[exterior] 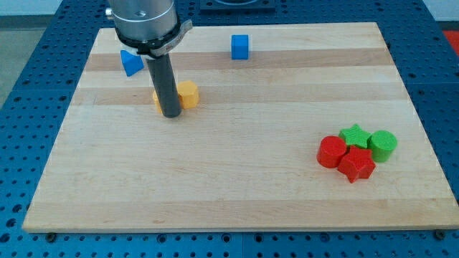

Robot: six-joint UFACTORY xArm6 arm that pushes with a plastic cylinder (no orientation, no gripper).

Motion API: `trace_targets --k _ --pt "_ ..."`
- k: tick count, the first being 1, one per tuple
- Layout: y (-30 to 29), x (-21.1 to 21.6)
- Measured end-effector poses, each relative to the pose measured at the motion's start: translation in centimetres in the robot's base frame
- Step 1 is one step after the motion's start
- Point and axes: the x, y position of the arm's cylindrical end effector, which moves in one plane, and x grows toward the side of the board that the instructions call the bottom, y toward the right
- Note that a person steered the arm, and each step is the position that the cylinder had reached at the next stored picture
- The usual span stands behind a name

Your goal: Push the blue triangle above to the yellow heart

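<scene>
Rod tip beside the yellow heart, blue triangle waiting up-left

The tabletop (pixel 237 179) is smooth wood. The yellow heart (pixel 188 94) sits half behind my tip (pixel 171 115), apparently touching. The blue triangle (pixel 130 63), near the view's top left, looks light, rigid and prone to pivoting; push a flat face squarely. There is no pincer: just a bare rod, holding nothing.

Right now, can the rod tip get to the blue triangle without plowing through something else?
Probably yes. My tip sits at the yellow heart, on its right-hand, near edge, and the blue triangle lies up and to the view's left. Bare board lies between them; the blue cube is well off to the right.
</scene>
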Motion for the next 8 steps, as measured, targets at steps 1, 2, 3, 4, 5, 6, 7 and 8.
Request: trace_targets --k 1,2,3,4,5,6,7,8 --pt "-1.2 0.8" --pt "-4.8 3.1" --pt "-7.7 4.0" --pt "-9.7 1.6" --pt "-10.7 -8.7" --pt "-10.7 -13.1" --pt "-10.7 -13.1" --pt "-10.9 -15.5"
